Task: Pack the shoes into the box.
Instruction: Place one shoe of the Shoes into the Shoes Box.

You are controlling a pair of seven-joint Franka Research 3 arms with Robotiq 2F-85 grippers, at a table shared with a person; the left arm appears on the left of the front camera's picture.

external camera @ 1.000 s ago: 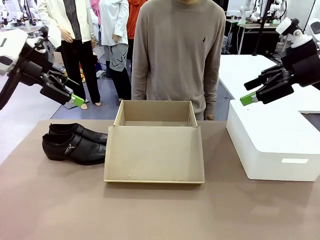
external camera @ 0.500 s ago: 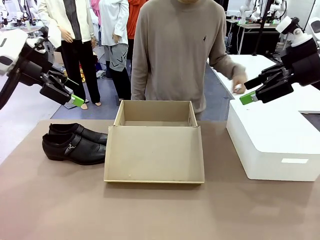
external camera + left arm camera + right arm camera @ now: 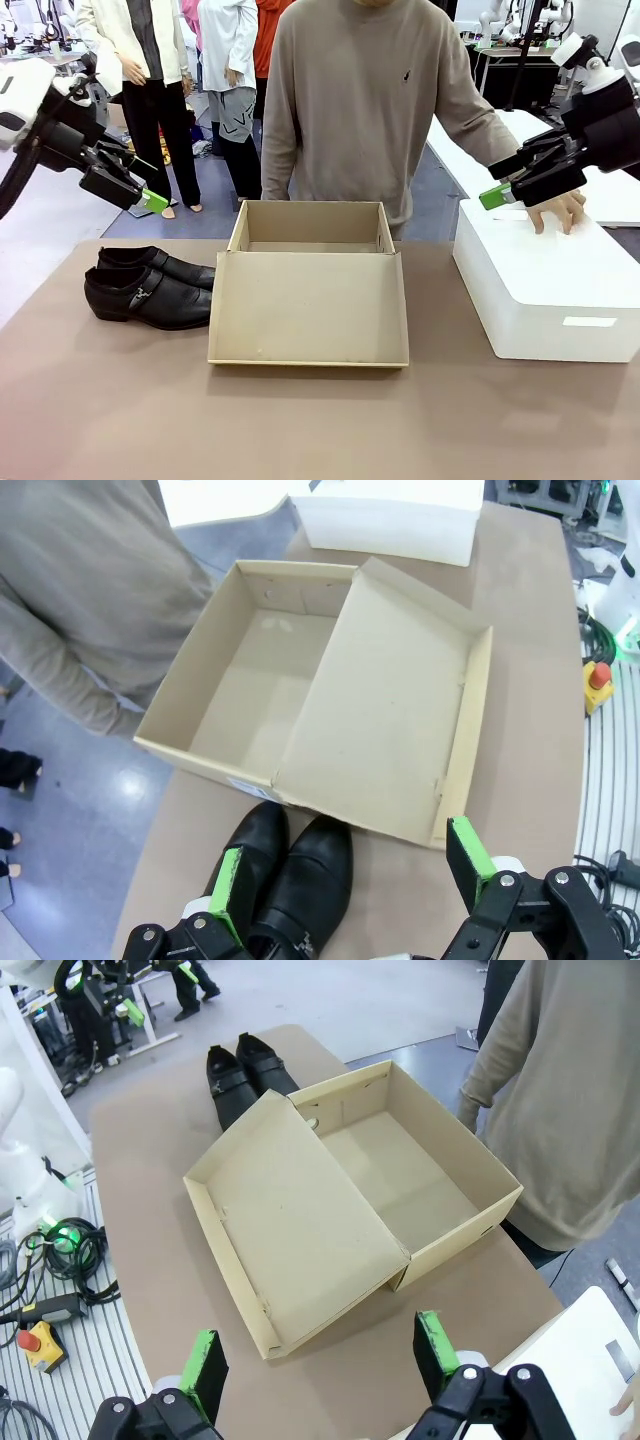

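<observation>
So, the box (image 3: 308, 300) is found in the middle of the table (image 3: 300, 420), with its tray set at the far side near the person (image 3: 355, 110) and its hinged lid laid flat toward the robot's side; plain cardboard is seen on the tray's floor. The shoes (image 3: 150, 290) are parked on the table just beside the box's left edge, side by side, toes pointed at the box; whether the cardboard is actually touched can't be told. A strap with a small metal buckle can be made out on the nearer shoe. The left gripper (image 3: 350, 870) is held up in the air, above and left of the shoes, spread wide with nothing caught between the green pads (image 3: 228, 890). The right gripper (image 3: 320, 1352) is held high on the right side, likewise spread wide with nothing gripped. The white block (image 3: 545, 290) is set on the table to the right of the box, apart from it, and the person's hand (image 3: 557, 210) is laid on its top, just behind the right gripper as seen from the front
</observation>
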